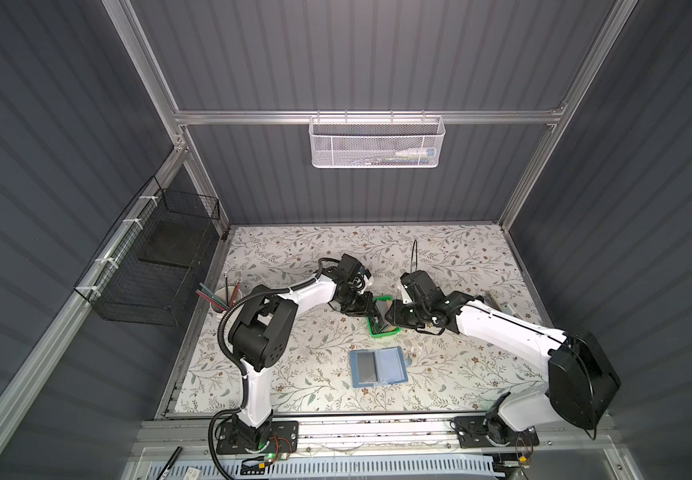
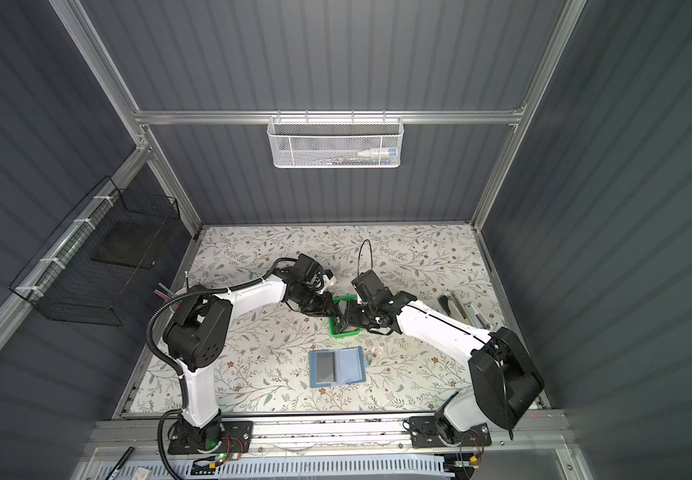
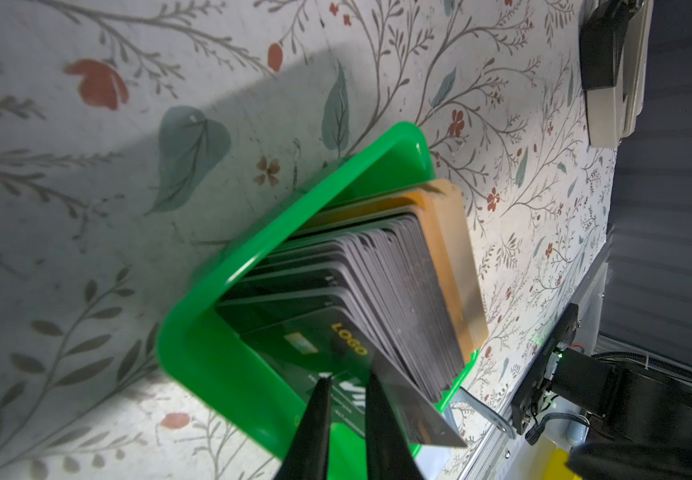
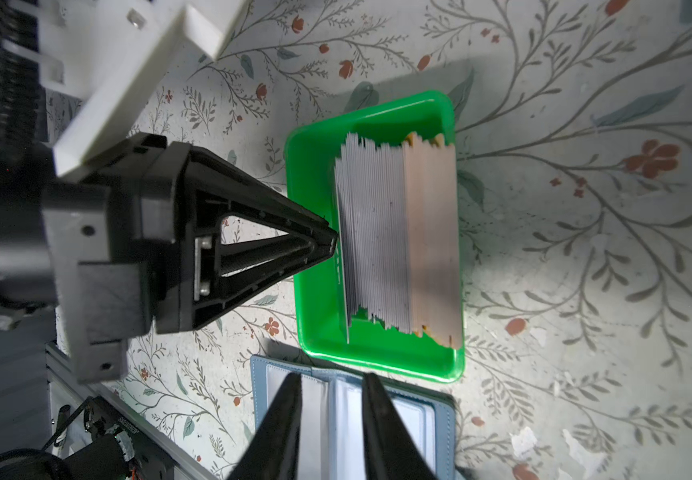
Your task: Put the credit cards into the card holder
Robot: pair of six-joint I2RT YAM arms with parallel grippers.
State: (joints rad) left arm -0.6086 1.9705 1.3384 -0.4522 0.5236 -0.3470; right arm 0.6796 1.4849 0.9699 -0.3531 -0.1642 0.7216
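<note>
The credit cards (image 4: 394, 237) stand on edge as a grey and tan stack (image 3: 402, 291) in a small green tray (image 1: 394, 331) (image 2: 333, 328) at mid-table. A dark card with white marks and a gold logo (image 3: 311, 336) leans at the stack's front. My left gripper (image 3: 348, 373) (image 4: 333, 245) has its tips at that front card. A narrow gap shows between the jaws with nothing pinched, and one grey card (image 3: 419, 411) rests against a finger's outer side. The blue card holder (image 1: 377, 368) (image 2: 338, 365) lies open just in front of the tray, with a grey card (image 1: 366, 366) in one pocket. My right gripper (image 4: 331, 376) is at the tray's right side, its jaws apart and empty.
A cup of pencils (image 1: 221, 299) stands at the table's left edge. Stapler-like tools (image 2: 460, 309) lie at the right edge. A black wire basket (image 1: 148, 266) hangs on the left wall and a white mesh basket (image 1: 377, 141) on the back rail.
</note>
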